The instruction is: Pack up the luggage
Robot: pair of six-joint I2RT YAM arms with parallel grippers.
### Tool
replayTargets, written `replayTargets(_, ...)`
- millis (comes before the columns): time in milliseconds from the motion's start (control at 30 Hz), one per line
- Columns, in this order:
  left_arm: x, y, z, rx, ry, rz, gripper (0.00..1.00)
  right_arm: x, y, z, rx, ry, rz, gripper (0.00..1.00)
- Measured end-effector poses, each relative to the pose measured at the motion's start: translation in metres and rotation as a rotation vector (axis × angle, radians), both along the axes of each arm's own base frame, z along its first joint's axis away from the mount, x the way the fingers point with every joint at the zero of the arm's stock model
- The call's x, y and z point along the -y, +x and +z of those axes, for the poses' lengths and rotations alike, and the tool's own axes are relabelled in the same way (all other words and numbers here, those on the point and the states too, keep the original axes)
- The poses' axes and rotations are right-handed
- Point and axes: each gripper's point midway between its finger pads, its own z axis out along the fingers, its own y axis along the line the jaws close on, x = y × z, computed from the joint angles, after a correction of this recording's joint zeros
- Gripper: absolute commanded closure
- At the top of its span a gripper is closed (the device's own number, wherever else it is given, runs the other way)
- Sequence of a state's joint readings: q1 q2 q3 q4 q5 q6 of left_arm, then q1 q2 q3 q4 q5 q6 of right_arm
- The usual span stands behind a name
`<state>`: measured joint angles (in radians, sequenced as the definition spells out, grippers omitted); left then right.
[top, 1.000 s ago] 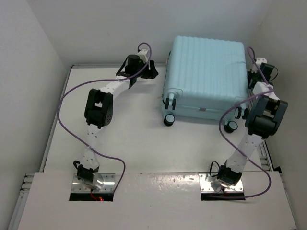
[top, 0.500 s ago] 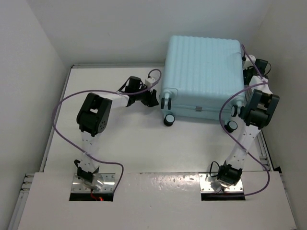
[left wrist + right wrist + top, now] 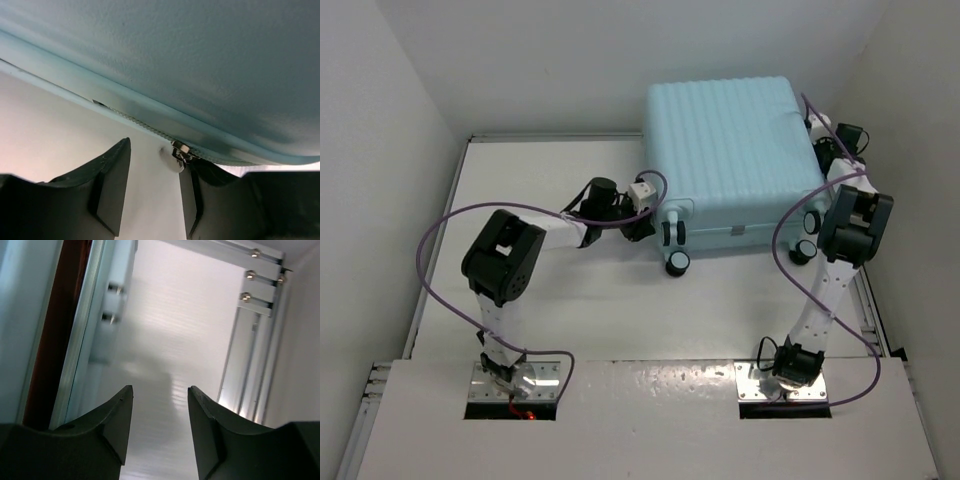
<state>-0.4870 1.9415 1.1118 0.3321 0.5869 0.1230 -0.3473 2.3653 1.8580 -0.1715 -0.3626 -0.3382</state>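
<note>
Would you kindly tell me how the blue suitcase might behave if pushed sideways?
The suitcase looks hard-shelled and ribbed, so it should not flex. Lying on its broad side, it will probably slide, not tip. Its wheels stick out sideways, so rolling seems unlikely.

A white table (image 3: 570, 290) sits between plain white walls (image 3: 380, 100). 4 bolts (image 3: 248, 274) stud a metal rail (image 3: 243, 370) along its right edge.
</note>
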Motion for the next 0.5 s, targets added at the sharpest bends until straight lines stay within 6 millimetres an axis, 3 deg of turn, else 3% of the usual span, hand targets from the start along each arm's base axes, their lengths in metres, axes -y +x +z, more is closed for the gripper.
replayTargets(133,0.002,-0.023,-0.001,0.024,0.015,-0.02,0.53,-0.017,-0.008,-0.002,-0.016,0.007,0.087,0.5)
replayTargets(233,0.007,-0.053,-0.001,0.065,0.037,-0.074,0.53,-0.036,-0.011,-0.003,-0.018,0.004,0.191,0.47)
replayTargets(367,0.025,-0.112,-0.002,0.121,0.065,-0.234,0.53,-0.067,-0.008,0.005,0.009,-0.022,0.336,0.35)
replayTargets(400,0.033,-0.128,-0.003,0.126,0.072,-0.285,0.53,-0.075,-0.004,0.013,0.038,-0.035,0.367,0.29)
replayTargets(500,0.055,-0.174,-0.009,0.15,0.086,-0.461,0.48,-0.098,0.019,0.039,0.176,-0.063,0.453,0.24)
